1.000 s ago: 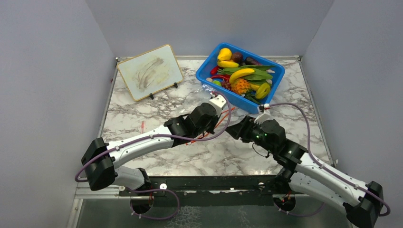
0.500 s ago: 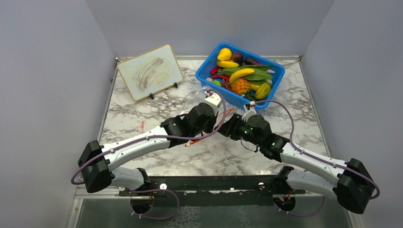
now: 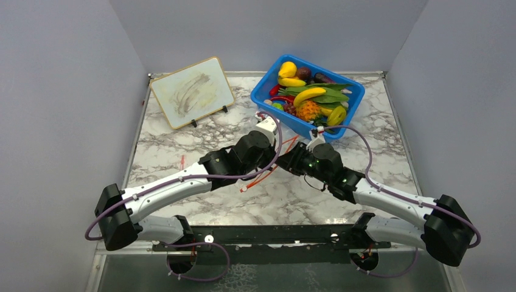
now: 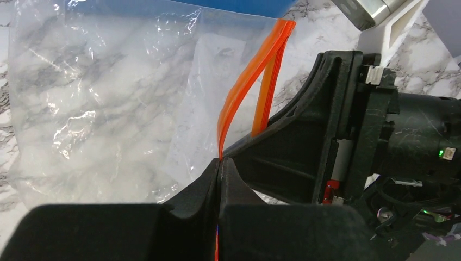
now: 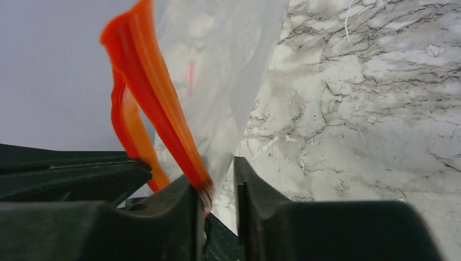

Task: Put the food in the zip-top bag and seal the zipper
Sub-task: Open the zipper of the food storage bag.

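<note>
Just before blue bin (image 3: 291,123), top view: both arms meet nose to nose; food (image 3: 310,97) piled inside bin. Left wrist view: left gripper (image 4: 219,169) clenched on zipper (image 4: 247,89), zip-top bag (image 4: 98,98) spread on marble, bin just beyond. Right wrist view: right gripper (image 5: 216,175) jaws narrowly apart, zipper between them, touching one finger.

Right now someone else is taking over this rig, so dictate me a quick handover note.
Left claw: shut on one lip of the zipper.
Right claw: narrowly open, the other lip between its fingers, not clamped.
Zip-top bag: empty, mouth parted, near the blue bin.
Food: in the blue bin.
Done: bag mouth parted.
Left: load the food, seal the zipper.
</note>
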